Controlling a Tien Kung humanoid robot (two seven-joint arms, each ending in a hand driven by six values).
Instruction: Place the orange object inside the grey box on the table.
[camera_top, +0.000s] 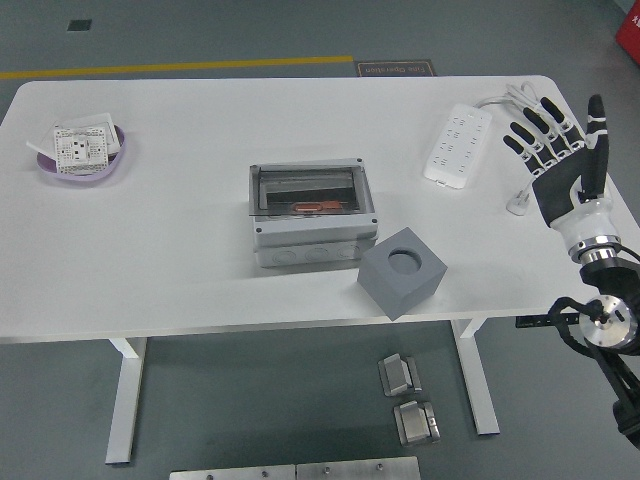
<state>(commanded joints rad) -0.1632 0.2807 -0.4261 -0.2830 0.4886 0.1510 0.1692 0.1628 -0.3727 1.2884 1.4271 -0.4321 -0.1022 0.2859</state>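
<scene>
White table (150, 250): orange object (309, 207) far from right hand (562, 165)

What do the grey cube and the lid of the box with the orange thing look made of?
Grey cube: matte, uniform grey with a round recess, probably plastic or foam. Box lid: clear, glossy plastic by the look; the orange object shows through it.

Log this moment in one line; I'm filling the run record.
right hand: open, over table's right end | orange object: inside grey box
</scene>
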